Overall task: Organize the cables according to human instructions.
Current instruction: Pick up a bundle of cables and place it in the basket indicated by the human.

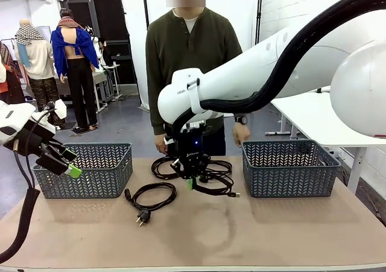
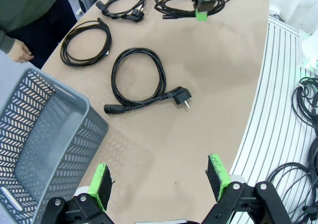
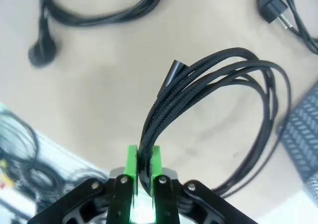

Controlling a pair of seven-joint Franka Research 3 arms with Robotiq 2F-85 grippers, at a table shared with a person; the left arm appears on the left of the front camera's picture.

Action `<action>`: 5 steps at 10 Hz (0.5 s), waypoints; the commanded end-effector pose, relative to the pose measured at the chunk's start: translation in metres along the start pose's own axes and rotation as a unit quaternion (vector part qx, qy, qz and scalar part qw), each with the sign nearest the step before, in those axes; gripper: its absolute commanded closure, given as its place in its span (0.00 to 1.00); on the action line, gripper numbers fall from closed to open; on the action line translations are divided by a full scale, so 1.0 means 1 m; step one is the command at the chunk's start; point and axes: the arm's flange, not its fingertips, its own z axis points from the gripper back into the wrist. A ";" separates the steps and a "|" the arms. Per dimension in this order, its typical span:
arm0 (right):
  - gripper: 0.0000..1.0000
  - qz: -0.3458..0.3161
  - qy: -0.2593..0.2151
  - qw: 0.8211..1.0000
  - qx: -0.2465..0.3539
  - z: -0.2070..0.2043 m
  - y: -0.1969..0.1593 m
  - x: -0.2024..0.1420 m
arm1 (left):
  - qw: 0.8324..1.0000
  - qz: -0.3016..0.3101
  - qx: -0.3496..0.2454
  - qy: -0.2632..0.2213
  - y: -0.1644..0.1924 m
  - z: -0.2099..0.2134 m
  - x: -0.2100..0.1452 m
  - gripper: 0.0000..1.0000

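My right gripper [image 1: 191, 178] is at the middle of the table, shut on a thin black braided cable [image 1: 221, 187]. In the right wrist view the green pads [image 3: 131, 160] pinch the bundled strands [image 3: 208, 80], and the loop trails out well above the tabletop. Three other cables lie loose: one with a plug at the near left [image 1: 151, 195] [image 2: 139, 77], one behind it [image 1: 161, 167] [image 2: 85, 42], and one near the person [image 2: 121, 3]. My left gripper [image 1: 65, 163] [image 2: 161, 184] hovers open and holds nothing beside the left basket [image 1: 90, 178].
Two grey mesh baskets stand at the far left [image 2: 49, 124] and far right [image 1: 289, 178] [image 3: 304, 129]. The person stands across the table with hands [image 1: 241, 133] low at its far edge. A white table [image 1: 313, 112] stands at the right.
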 end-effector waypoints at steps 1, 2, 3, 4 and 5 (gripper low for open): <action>1.00 0.074 0.016 0.996 -0.052 0.015 -0.012 -0.008 | 1.000 -0.007 -0.009 -0.008 0.004 0.000 -0.002 0.00; 1.00 0.114 0.015 0.991 -0.069 0.019 -0.015 -0.012 | 1.000 -0.007 -0.009 -0.008 0.004 0.000 -0.002 0.00; 1.00 0.152 0.018 0.984 -0.092 0.025 -0.017 -0.015 | 1.000 -0.007 -0.009 -0.008 0.004 0.000 -0.002 0.00; 1.00 0.164 0.016 0.982 -0.097 0.027 -0.017 -0.014 | 1.000 -0.007 -0.009 -0.008 0.004 0.000 -0.002 0.00; 1.00 0.157 -0.017 0.984 -0.087 0.025 -0.017 -0.017 | 1.000 -0.007 -0.009 -0.008 0.004 0.000 -0.002 0.00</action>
